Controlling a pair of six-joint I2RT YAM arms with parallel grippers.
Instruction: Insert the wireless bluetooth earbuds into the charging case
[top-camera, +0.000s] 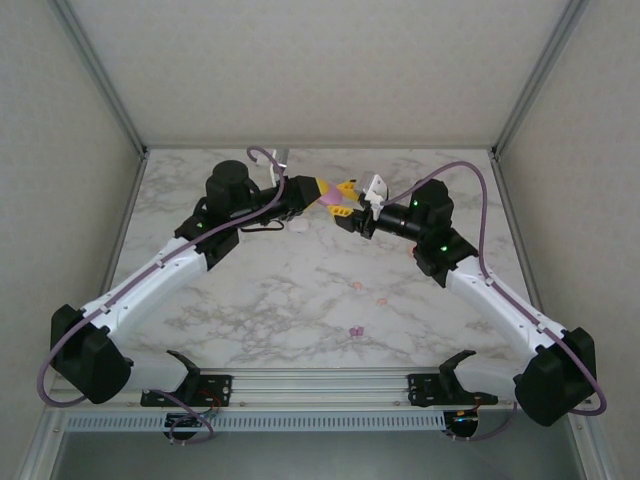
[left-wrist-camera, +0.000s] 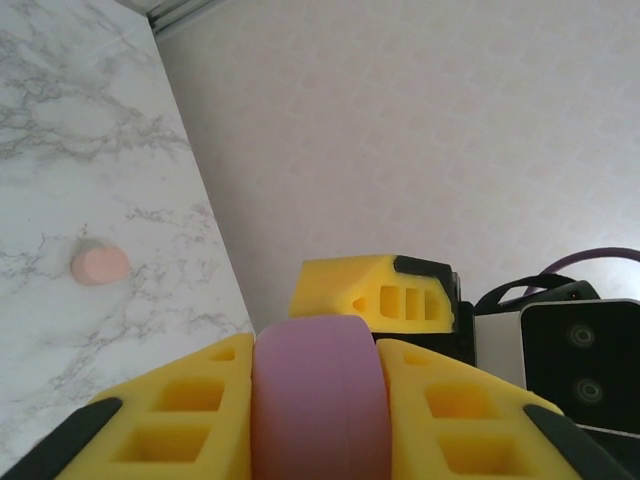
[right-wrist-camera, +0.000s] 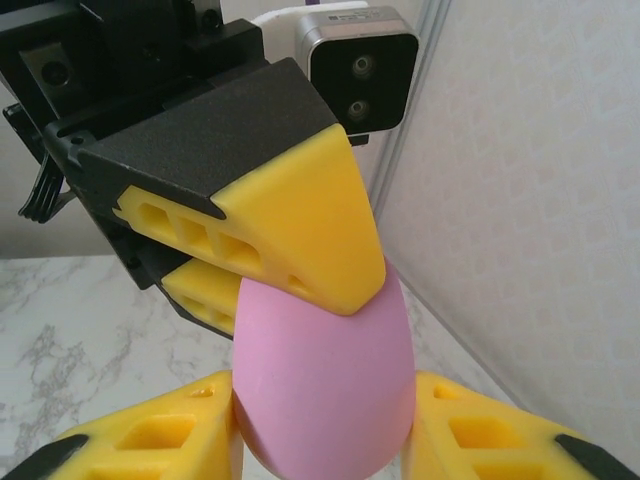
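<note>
Both arms reach to the far middle of the bench (top-camera: 250, 300), where the two hands meet above the marble surface. The left hand (top-camera: 322, 193) is closed on the charging case (right-wrist-camera: 325, 390), a smooth pink pebble shape that sits between its yellow fingers (left-wrist-camera: 180, 410). The right hand (top-camera: 345, 200) comes from the opposite side and takes the same case. In the right wrist view the case fills the whole gap between the right hand's fingers (right-wrist-camera: 150, 440) and touches both of them, so this hand is holding it too. In the same view the fingers of the left hand press on the upper part of the case. The case is lifted, not resting on the bench. The wireless bluetooth earbuds lie loose on the bench, well apart from the case and nearer to the arm bases: two peach-pink ones (top-camera: 357, 286) (top-camera: 380, 298) close together, and a purple one (top-camera: 354, 330) a little nearer still. The left wrist view shows a larger peach-pink piece (left-wrist-camera: 100, 265) lying on the marble some way in from the wall.
</note>
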